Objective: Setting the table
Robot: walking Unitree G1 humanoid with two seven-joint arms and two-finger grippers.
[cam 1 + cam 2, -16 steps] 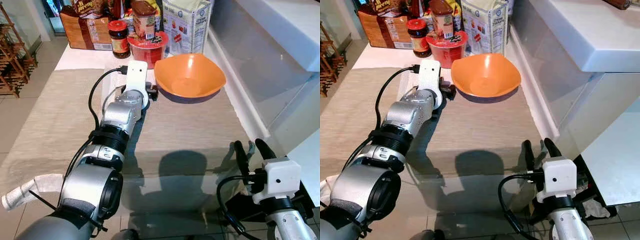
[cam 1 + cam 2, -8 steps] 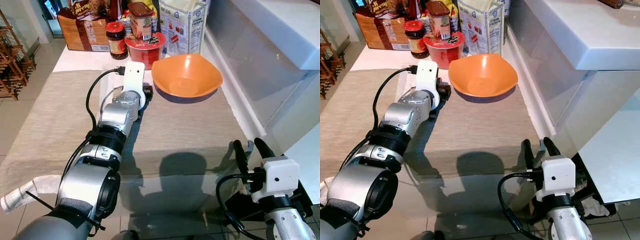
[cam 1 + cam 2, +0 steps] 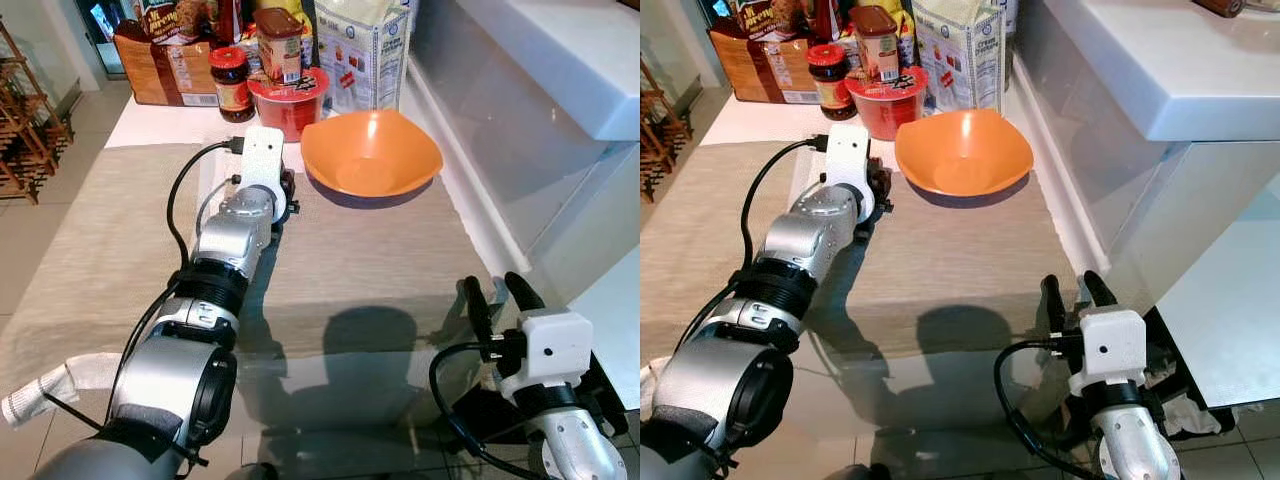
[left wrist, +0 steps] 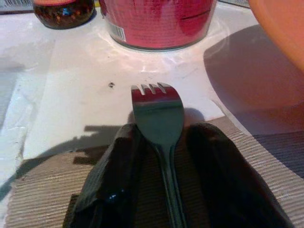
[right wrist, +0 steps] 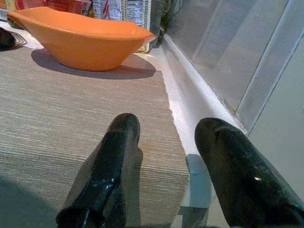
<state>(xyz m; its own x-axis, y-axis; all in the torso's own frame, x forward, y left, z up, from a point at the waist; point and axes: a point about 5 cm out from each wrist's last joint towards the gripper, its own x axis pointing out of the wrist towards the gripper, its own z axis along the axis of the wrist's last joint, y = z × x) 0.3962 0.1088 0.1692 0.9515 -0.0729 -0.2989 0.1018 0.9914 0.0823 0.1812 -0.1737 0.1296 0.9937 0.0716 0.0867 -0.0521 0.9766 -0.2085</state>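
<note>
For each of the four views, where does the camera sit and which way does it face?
Left eye view: on the head, looking forward and down at the table runner; both silver arms show.
Right eye view: its stereo twin, same scene with the orange bowl.
Left wrist view: on the left wrist, looking along the left tool, which is open around a fork, toward the red tub.
Right wrist view: on the right wrist, along the open right tool toward the bowl.
Both wrist views share the bowl.
</note>
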